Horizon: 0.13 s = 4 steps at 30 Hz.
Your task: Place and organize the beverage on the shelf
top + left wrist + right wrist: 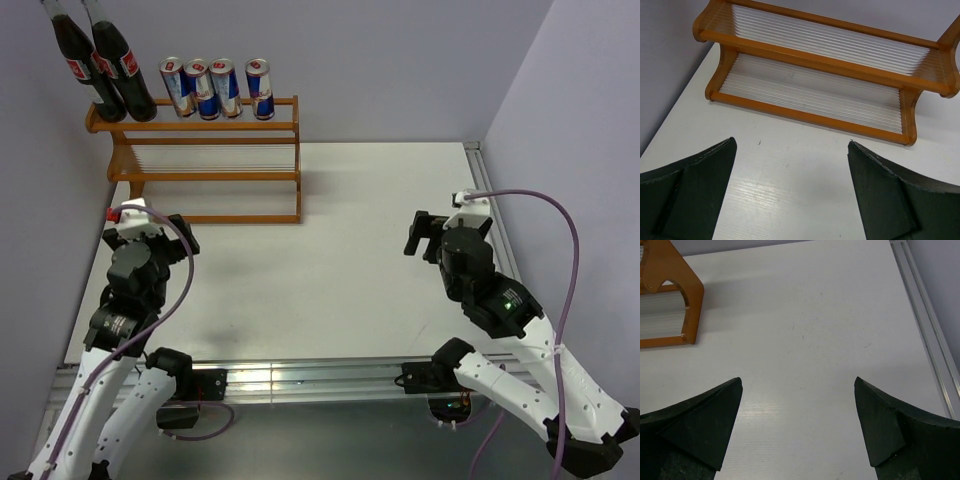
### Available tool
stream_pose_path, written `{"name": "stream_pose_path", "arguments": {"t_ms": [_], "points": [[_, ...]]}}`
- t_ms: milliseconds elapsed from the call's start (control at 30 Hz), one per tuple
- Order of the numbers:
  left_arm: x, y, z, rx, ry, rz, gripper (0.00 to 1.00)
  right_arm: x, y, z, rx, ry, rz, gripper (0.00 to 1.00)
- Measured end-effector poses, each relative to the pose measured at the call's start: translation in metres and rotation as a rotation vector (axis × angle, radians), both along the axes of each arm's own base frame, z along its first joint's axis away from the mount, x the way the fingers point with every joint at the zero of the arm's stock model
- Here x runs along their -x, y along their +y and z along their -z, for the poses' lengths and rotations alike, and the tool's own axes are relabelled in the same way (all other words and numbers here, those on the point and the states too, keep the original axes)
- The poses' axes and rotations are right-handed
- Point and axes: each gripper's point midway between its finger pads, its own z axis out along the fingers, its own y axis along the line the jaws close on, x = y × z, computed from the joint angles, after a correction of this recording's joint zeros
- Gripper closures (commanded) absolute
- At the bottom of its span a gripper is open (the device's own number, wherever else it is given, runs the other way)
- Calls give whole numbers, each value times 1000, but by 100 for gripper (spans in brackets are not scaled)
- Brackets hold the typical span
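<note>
Wooden shelf (205,170) stands at the far left of the white table (340,270), its back toward the rear wall and its left end near the side wall. All the drinks are on the top tier. Two cola bottles (125,70) are at the left end, side by side and touching or nearly so, red labels facing the camera. Four cans (203,88) sit in a row just to their right, all upright; the first three are packed close and the fourth has a small gap before it. The row of cans ends short of the shelf's right end. The left gripper (791,143) is above the table in front of the shelf's left part, well apart from it, jaws spread wide with nothing between them, only bare table under the gap. Its wrist view looks at two tiers of thin pale rails framed by orange-brown bars, with the curved end pieces at both sides. The right gripper (798,381) is out over the right half of the table, well away from the shelf, jaws also spread wide and holding nothing. Its wrist view catches just the shelf's right end piece at the upper left corner, and the metal edge strip (925,315) of the table along the right side. A purple cable (560,230) loops off the right arm. Neither gripper touches any drink or the shelf.
</note>
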Motion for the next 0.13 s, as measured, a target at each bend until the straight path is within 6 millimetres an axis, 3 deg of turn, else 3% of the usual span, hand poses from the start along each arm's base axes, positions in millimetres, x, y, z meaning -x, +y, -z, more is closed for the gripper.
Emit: {"name": "stream_pose_path", "arguments": {"t_ms": [133], "points": [[0, 3, 0, 3, 0, -7, 0, -1, 1, 2, 3, 6, -2, 0]]}}
